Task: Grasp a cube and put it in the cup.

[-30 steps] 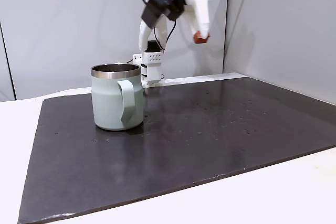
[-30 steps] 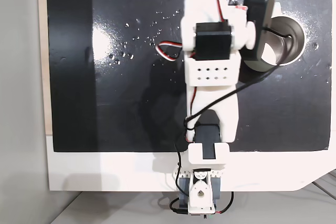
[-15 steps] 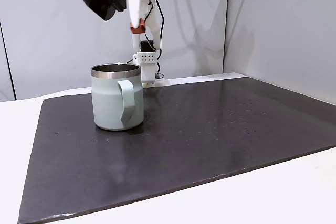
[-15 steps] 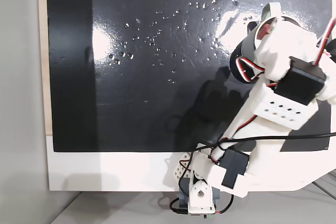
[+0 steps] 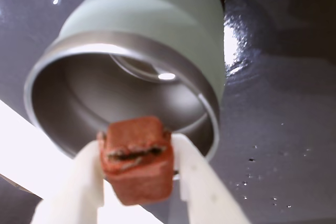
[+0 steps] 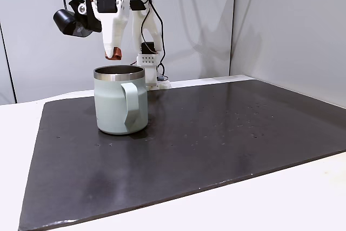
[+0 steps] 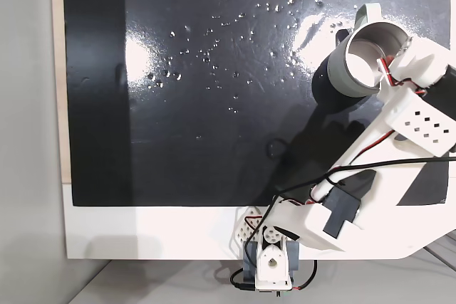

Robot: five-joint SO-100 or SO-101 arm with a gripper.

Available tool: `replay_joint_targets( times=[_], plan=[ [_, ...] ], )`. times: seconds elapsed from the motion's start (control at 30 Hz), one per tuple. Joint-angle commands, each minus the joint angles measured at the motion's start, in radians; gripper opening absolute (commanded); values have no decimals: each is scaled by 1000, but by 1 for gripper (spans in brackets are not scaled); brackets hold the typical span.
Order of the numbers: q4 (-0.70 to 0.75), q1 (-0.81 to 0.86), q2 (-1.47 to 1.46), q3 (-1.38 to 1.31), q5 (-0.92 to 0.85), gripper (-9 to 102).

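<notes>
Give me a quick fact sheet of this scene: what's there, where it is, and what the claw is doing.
cube: reddish-brown, pinched between the white fingers
gripper: shut on the cube, above the cup's rim in a fixed view
cup: pale green mug, upright, steel inside, nothing in it
mat: dark, under the cup
stage: cube not yet released

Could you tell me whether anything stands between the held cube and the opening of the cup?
Nothing visible does. The gripper holds the cube in the air just above the cup, near its rim. In the wrist view the cup's steel inside looks bare and its mouth is uncovered.
</notes>
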Motion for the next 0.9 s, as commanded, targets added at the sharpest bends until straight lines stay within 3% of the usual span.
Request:
replay_joint_targets(
  times=[0.0, 0.33, 0.6, 0.87],
  plan=[
    [5, 8, -6, -37, -23, 0],
    [6, -2, -41, -38, -43, 1],
    [9, -5, -2, -31, -60, 27],
    [11, 9, 69, 54, -55, 27]
  ],
)
